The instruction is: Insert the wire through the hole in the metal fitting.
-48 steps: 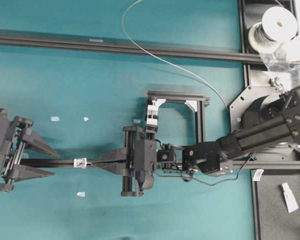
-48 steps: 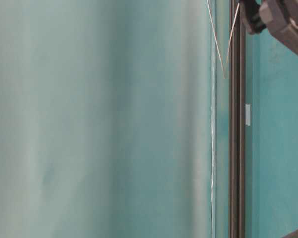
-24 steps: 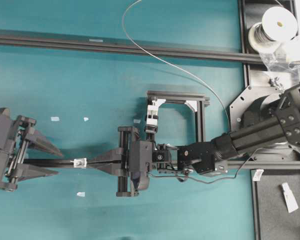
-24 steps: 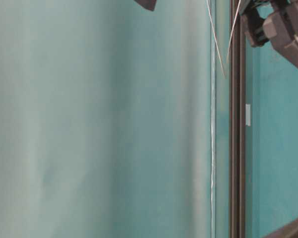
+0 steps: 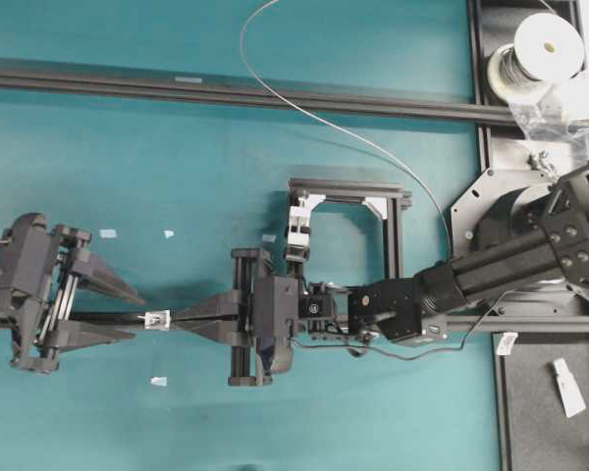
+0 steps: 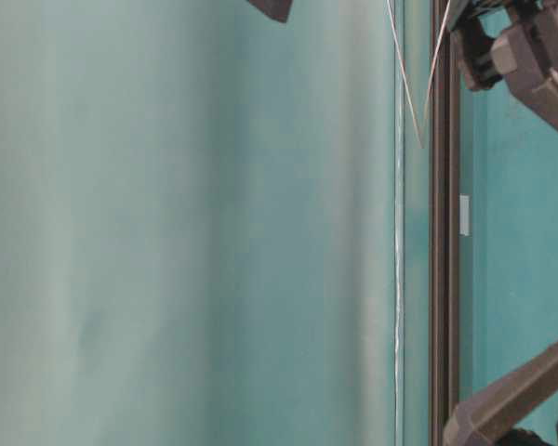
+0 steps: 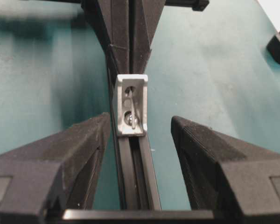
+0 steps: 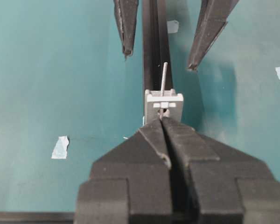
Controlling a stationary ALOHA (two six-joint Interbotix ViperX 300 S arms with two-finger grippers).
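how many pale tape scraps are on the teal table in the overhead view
5 pale tape scraps: two small ones above the left gripper at and, one below the rail, one beside the bracket frame, one by the far rail. The arms may hide others.

Table-level view gives almost nothing: a blurred teal wash, with dark arm parts [image 6: 530, 56] cut off at one o'clock and more at five o'clock. The wire [image 6: 405, 74] runs out past the top edge there. Overhead, the metal fitting [image 5: 157, 319] is too small to read its hole, and the wire's loop leaves the frame at twelve o'clock. In the right wrist view the right gripper [image 8: 164, 125] hides the wire behind the fitting; only the tip shows beyond
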